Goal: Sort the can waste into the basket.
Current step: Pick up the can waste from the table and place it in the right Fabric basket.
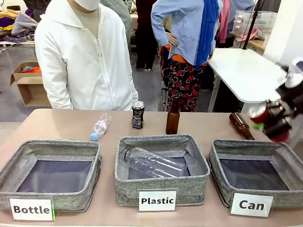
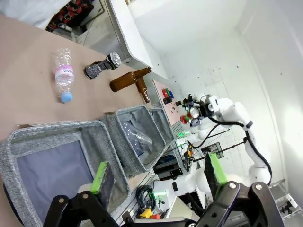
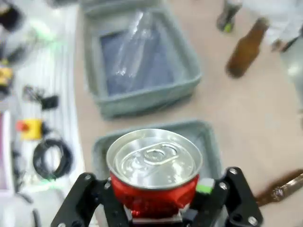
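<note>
red can [image 3: 154, 161]: up in the air in my right pincer [image 1: 272, 120], out at the right end of the tabletop [image 1: 61, 123], over the far right edge of the basket labelled "Can" [image 1: 246, 147]. In the right wrist view it looks like that basket's rim sits right under it.
how it'll handle: I reckon it's empty, so super light, thin-walled and easy to dent. Painted sides are a bit slick too. Best grab is around the middle of the body, not the rim, with only gentle squeeze.
right pincer grip: closed onto the red body from both sides just below the silver top, can tipped over, top facing the camera. Looks centred, but clearly tilted.
left pincer [image 2: 158, 175]: spread wide, nothing between the green pads, hanging over the basket at the left end.
black can [image 1: 138, 115]: standing upright on the far side of the tabletop, just beside the upright brown bottle [image 1: 173, 119], not in any basket yet.
progress guess: nothing in the Can basket so far; red one's closest.
</note>
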